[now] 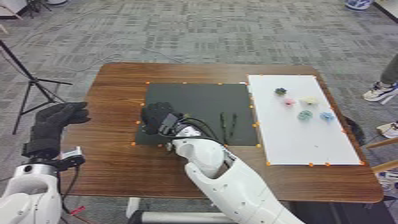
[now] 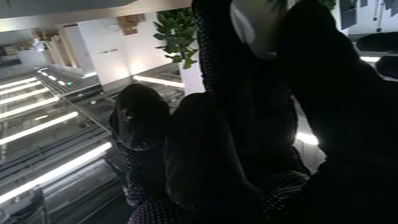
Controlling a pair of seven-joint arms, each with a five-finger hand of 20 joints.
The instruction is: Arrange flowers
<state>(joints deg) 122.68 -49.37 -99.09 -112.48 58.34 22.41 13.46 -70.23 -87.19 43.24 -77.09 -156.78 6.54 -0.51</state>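
One bench [image 1: 108,115]: brown wood, rounded corners, spanning the middle of the head view. Laid on it: one dark rectangular mat [image 1: 200,92], centre of frame; one white rectangular panel [image 1: 293,142], right of centre, just beside the mat; several small orange markers [image 1: 268,164], along the edges of both.

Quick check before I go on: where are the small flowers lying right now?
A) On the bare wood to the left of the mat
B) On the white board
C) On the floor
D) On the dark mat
B: the pink flower, the blue flower and the others lie on the white board, to the right of the dark mat.
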